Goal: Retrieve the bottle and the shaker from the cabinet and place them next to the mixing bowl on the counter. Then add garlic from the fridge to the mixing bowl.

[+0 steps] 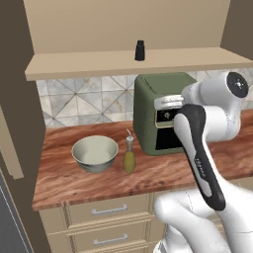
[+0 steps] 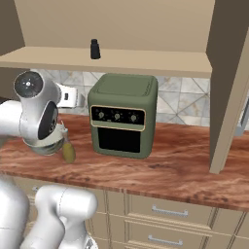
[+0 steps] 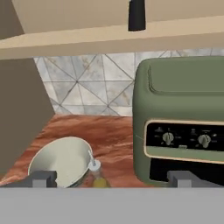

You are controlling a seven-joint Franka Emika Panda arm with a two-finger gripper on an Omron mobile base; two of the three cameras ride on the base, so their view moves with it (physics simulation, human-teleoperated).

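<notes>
The green countertop oven (image 1: 159, 113) is taken as the landmark. The bottle (image 1: 129, 154), filled with yellowish oil and topped by a pour spout, is stood upright on the wooden counter (image 1: 99, 183) just beside the oven's left front corner, and the pale mixing bowl (image 1: 95, 153) is set just beyond the bottle on the same side, close to it though contact cannot be judged. The dark shaker (image 1: 140, 50) is seen upright on the open cabinet shelf (image 1: 89, 65) above the oven, near the shelf's front edge. The gripper (image 3: 112, 178) is held in front of the oven's upper left part, at about the height of its top, with the jaws spread wide apart and nothing clasped between them. In the hand view the bottle's spout (image 3: 93, 165) is found between the two fingertips (image 3: 43, 177), low in the gap and nearer the left one, while the shaker (image 3: 136, 15) is placed well above the jaws at the top of that view.
</notes>
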